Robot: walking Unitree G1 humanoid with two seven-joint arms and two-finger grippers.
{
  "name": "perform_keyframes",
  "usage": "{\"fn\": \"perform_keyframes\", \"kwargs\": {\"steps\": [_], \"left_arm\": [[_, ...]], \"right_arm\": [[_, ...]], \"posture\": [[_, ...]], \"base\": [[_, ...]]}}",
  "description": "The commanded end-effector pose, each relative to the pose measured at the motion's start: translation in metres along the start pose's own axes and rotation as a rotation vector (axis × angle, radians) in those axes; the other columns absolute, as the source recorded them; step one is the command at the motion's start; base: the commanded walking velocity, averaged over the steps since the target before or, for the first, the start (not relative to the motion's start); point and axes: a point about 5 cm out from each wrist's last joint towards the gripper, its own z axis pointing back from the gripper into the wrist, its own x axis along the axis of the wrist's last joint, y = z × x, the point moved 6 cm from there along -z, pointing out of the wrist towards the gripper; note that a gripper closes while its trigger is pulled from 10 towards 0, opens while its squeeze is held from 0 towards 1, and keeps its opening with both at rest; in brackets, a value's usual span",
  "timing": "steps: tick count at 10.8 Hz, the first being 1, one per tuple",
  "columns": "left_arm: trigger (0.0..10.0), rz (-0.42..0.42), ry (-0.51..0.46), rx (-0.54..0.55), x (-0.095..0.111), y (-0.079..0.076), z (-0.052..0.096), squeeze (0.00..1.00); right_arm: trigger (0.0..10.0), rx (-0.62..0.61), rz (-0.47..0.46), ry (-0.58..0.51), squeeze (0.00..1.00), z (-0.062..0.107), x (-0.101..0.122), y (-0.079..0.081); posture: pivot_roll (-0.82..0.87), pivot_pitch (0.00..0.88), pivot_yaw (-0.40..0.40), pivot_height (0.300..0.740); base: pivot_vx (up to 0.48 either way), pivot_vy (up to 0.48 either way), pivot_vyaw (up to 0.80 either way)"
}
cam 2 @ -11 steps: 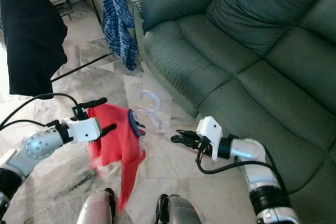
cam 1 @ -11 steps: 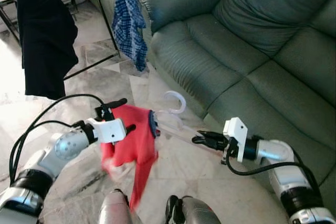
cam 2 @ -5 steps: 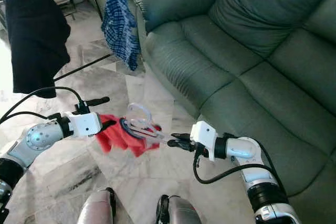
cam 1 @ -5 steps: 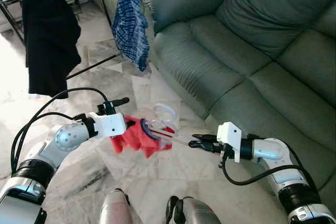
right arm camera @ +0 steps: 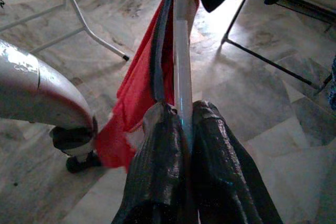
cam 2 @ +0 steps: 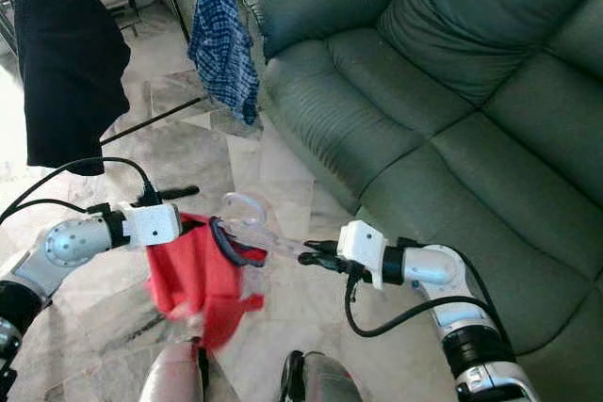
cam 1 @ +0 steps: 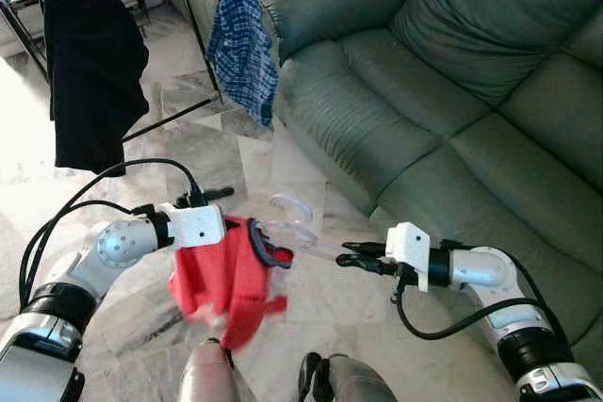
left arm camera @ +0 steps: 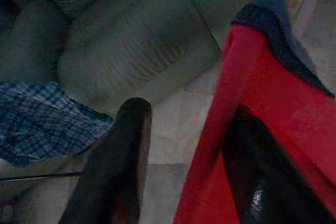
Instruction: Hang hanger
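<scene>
Head views: daylight enters from the upper left, washing out the marble floor (cam 1: 24,152) there to near white. The green sofa (cam 1: 452,91) sits evenly lit, folds softly shaded. Both views reasonably sharp; red shirt (cam 1: 226,280) slightly smeared at its lower edge. Left wrist view dim, bluish, grainy, with the near black fingers (left arm camera: 115,171) out of focus. Right wrist view brighter, glare patch on floor beyond the clear hanger (right arm camera: 182,51); close fingers soft.

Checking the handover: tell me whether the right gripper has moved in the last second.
Yes. The right gripper, shut on the clear hanger, has drawn left, away from the sofa edge, toward the red shirt.
</scene>
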Motion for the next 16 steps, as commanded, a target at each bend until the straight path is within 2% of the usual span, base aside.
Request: {"fn": "perform_keyframes", "kwargs": {"steps": [1,7,9,11,12,14,15,16], "left_arm": [[0.0,0.014,0.012,-0.036,-0.003,-0.004,0.000,0.00],[0.0,0.098,0.057,-0.250,-0.011,-0.032,0.002,0.00],[0.0,0.122,0.034,-0.299,-0.004,-0.046,-0.001,0.00],[0.0,0.141,0.038,-0.344,-0.003,-0.056,-0.003,0.00],[0.0,0.172,0.040,-0.372,-0.003,-0.060,-0.003,0.00],[0.0,0.186,0.044,-0.368,-0.002,-0.057,-0.003,0.00],[0.0,0.207,0.039,-0.351,-0.002,-0.054,-0.005,0.00],[0.0,0.207,0.060,-0.313,-0.006,-0.049,-0.006,0.00]], "right_arm": [[10.0,0.004,0.029,-0.004,0.00,0.000,0.002,-0.001],[10.0,0.024,0.095,0.008,0.00,-0.006,0.004,-0.006],[10.0,0.042,0.118,0.025,0.00,-0.005,0.002,-0.006],[10.0,0.028,0.131,0.026,0.00,-0.005,0.005,-0.014],[10.0,0.020,0.140,0.029,0.00,-0.005,0.005,-0.017],[10.0,0.019,0.161,0.040,0.00,-0.005,0.003,-0.018],[10.0,0.035,0.137,0.068,0.78,-0.004,-0.002,-0.018],[10.0,0.062,0.132,0.104,1.00,-0.001,-0.007,-0.017]], "posture": [[0.06,0.135,-0.043,0.740],[0.06,0.162,-0.060,0.740],[0.06,0.156,-0.072,0.740],[0.05,0.152,-0.081,0.740],[0.05,0.147,-0.088,0.740],[0.04,0.141,-0.093,0.740],[0.04,0.135,-0.094,0.740],[0.04,0.128,-0.094,0.740]], "base": [[0.000,0.000,0.00],[0.000,0.000,0.00],[0.000,0.000,0.00],[0.000,0.000,0.00],[0.000,0.000,0.00],[0.000,0.000,0.00],[0.000,0.000,0.00],[0.000,0.000,0.00]]}}
